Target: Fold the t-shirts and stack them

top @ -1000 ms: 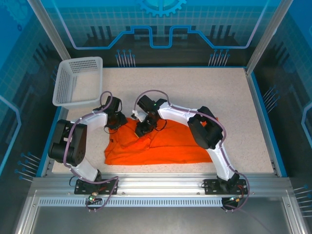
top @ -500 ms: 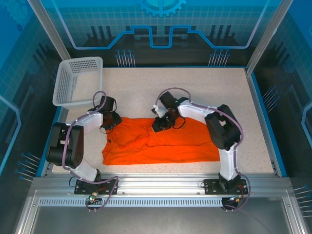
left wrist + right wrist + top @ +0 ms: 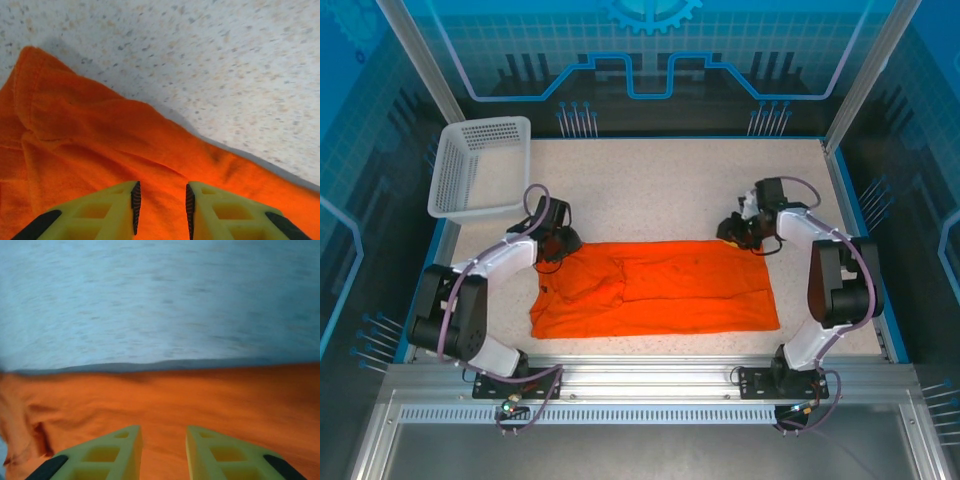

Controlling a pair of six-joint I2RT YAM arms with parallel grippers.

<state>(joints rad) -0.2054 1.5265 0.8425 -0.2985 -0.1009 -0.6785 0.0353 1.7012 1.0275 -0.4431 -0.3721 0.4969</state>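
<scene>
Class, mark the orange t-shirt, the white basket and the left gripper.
orange t-shirt (image 3: 660, 295), top external view, middle of the fabric.
white perforated basket (image 3: 485, 165), top external view, bare mesh floor.
left gripper (image 3: 161, 194), left wrist view, midway between fingertips.

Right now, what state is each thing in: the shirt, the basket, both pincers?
orange t-shirt: lying flat on the table as a wide band, creased at one end.
white basket: upright, nothing seen inside.
left pincer: low over the shirt's far edge, jaws narrowly apart, grip unclear.
right pincer: same, at the shirt's far right corner.
</scene>
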